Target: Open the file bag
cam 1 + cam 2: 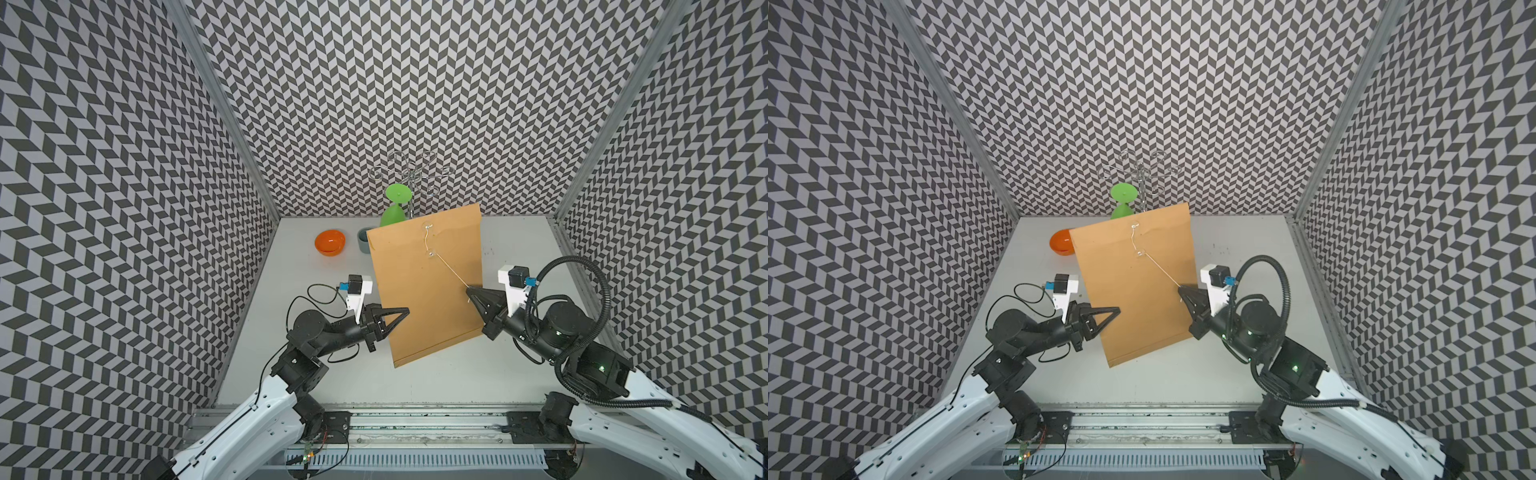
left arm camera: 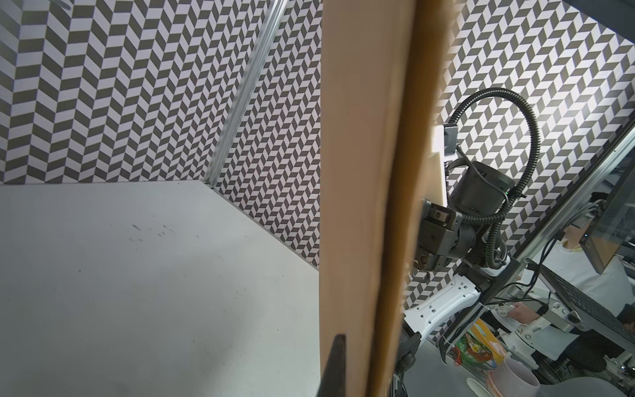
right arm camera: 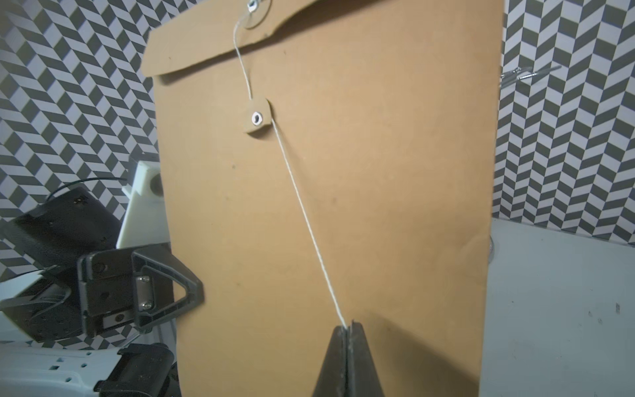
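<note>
The file bag [image 1: 428, 291] [image 1: 1133, 291] is a brown kraft envelope held up on edge over the table, flap side toward my right arm. My left gripper [image 1: 404, 311] [image 1: 1116, 310] is shut on its left edge; one dark finger [image 2: 338, 354] lies on the paper [image 2: 357, 172], the other is hidden behind it. A thin white string [image 3: 309, 223] [image 1: 449, 268] runs from the flap's button [image 3: 252, 7] past the lower button [image 3: 257, 118], then taut to my right gripper [image 3: 347, 324] [image 1: 468, 289], which is shut on its end. The flap [image 3: 213, 44] lies down over the bag [image 3: 395, 189].
At the back of the grey table [image 1: 519, 249] stand an orange bowl [image 1: 330, 242], a grey cup [image 1: 364, 241], an upturned green goblet [image 1: 397, 205] and a wire rack [image 1: 411, 170]. Patterned walls close in three sides.
</note>
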`<state>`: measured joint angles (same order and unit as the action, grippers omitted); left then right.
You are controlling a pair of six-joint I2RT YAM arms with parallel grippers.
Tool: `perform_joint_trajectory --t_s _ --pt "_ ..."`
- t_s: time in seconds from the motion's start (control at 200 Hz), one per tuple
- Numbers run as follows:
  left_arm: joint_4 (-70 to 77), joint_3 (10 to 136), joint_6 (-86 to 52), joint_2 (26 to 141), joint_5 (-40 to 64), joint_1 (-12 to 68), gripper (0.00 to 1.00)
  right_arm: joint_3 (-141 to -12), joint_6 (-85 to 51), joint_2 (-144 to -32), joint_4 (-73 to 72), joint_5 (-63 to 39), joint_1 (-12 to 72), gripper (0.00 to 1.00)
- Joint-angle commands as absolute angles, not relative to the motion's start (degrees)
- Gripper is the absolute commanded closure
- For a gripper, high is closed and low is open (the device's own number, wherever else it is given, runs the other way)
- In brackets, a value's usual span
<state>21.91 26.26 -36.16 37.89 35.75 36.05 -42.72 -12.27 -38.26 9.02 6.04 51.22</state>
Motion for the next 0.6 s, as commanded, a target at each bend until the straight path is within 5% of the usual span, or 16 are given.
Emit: perform_joint_trajectory --t_s 0.0,0.215,0.591 --pt "26.58 26.67 -37.39 36.48 38.9 34.73 1.0 -42.17 -14.54 -35.54 7.62 8.22 51.5 1.0" --pt "24.69 27.29 -37.08 35.56 38.28 33.49 1.0 -41.94 -17.88 -38.04 9.13 2.35 52.66 1.0" --pt "10.74 33.58 -26.21 39.51 31.15 33.77 1.0 -49.63 -16.36 -49.09 4.64 11.24 71.27 1.0"
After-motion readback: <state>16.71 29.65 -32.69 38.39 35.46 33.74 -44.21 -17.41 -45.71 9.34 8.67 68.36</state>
